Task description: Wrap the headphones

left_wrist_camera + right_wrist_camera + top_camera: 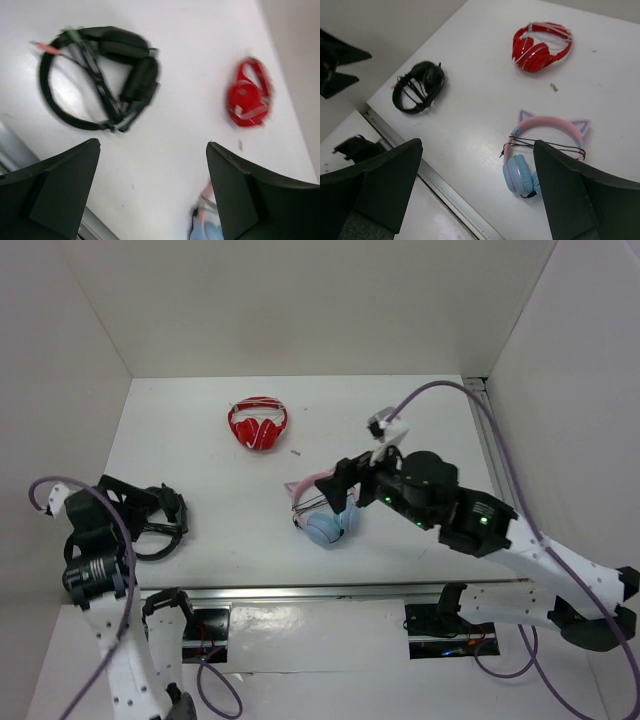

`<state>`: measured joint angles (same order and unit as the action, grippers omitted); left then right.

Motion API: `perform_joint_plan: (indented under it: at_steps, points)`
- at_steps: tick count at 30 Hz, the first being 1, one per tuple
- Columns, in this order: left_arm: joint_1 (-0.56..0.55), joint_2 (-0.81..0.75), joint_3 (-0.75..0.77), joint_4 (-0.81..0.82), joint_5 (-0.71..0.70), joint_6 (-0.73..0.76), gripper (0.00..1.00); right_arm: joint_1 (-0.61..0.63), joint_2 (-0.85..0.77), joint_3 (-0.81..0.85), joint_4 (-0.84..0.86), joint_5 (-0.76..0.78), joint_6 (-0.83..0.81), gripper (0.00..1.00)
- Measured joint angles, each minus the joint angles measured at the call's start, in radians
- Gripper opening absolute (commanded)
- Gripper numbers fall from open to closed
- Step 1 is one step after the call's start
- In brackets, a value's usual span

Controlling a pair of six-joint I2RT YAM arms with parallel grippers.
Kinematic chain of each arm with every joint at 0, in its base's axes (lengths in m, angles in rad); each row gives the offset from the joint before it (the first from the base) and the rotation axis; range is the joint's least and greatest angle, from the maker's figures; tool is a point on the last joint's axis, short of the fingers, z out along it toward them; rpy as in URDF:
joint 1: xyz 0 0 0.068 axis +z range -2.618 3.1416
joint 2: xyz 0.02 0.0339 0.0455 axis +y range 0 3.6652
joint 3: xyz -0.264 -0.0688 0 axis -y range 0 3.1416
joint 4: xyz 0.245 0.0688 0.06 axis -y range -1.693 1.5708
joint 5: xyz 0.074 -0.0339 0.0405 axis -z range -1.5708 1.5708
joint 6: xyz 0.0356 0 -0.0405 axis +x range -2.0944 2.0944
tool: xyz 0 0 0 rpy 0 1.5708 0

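The black headphones lie at the table's left near corner. In the left wrist view the headphones show their thin cable bundled across the band and earcups, with pink and green plugs poking out at the upper left. My left gripper hovers just beside them, raised off the table. Its jaws stand open with only bare tabletop between them. My right gripper hangs open over the table's middle, far from the black headphones, and holds nothing.
Red headphones lie at the back centre. Pink-and-blue cat-ear headphones, cable wound round the band, lie under my right gripper. A metal rail runs along the near table edge. White walls close in the left, back and right.
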<state>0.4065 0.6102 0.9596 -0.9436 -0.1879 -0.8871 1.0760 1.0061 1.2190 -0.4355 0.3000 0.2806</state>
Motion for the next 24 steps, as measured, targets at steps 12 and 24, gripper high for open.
perform_joint_plan:
  at_steps: [12, 24]
  points:
    - [-0.132, -0.454, 0.061, -0.179, 0.283, 0.202, 1.00, 0.000, -0.354, 0.005, -0.304, 0.141, 0.185, 0.99]
    - [-0.266, -0.584, 0.056, -0.048, 0.441, 0.341, 1.00, 0.000, -0.338, -0.032, -0.425, 0.167, 0.191, 0.99]
